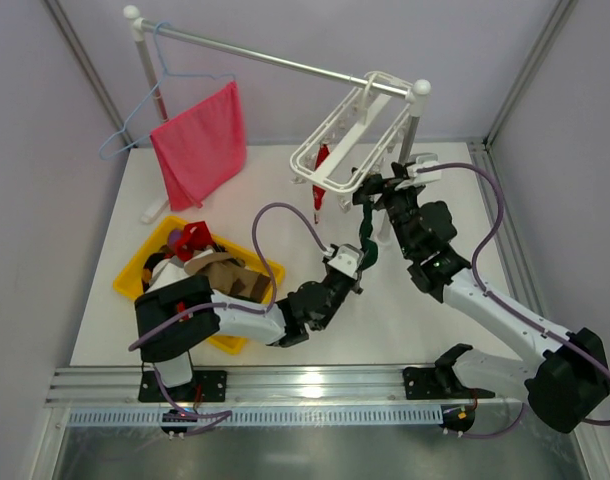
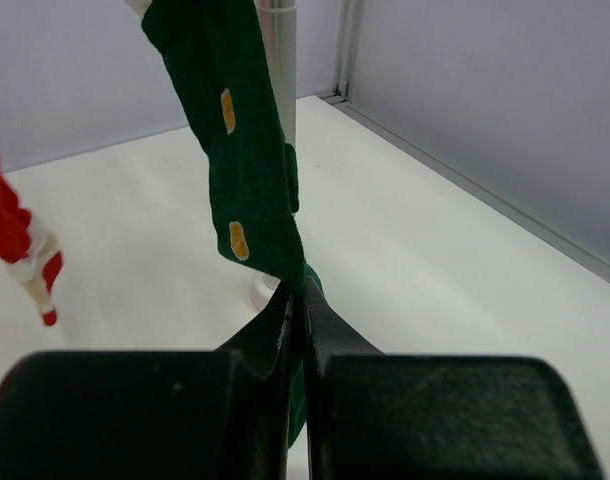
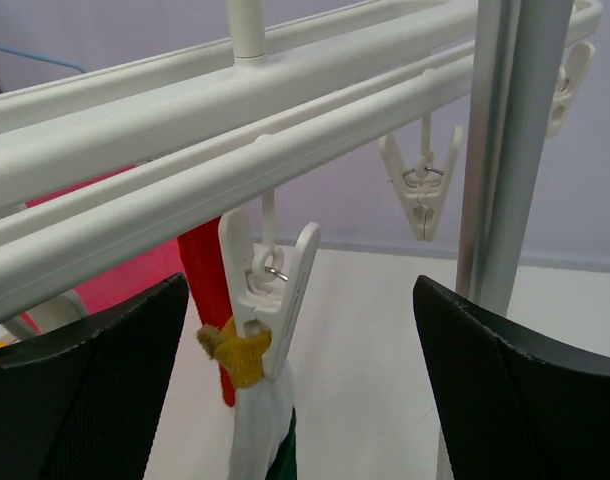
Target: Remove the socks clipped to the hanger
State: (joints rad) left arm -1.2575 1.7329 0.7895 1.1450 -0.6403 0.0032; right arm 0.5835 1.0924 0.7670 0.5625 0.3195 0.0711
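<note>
A: What sits at the left of the overhead view?

B: A light-blue wire hanger hooks on the rail at the upper left. A pink cloth is draped just right of it. Below them, at the lower left, a yellow tray holds a heap of socks, brown and red among them.

A: And toward the middle?

B: The left gripper reaches from the lower left to the centre. Its jaws are pressed together on the bottom end of the dark green sock. That sock carries small yellow marks and hangs in front of a metal post.

A: Where is the hanger?

B: The white hanger hangs from the rail's right end, upper right of centre. A red sock dangles from its left part. The green one hangs just right of the red.

A: Is the green sock's top held?

B: Yes. In the right wrist view a white clip pinches its white cuff and a yellow tab, at the lower centre of that frame. A second clip hangs further right.

A: And the right gripper?

B: The right gripper has its jaws spread wide, one dark finger at each lower corner. The pinching clip sits between them, and neither finger touches it.
</note>
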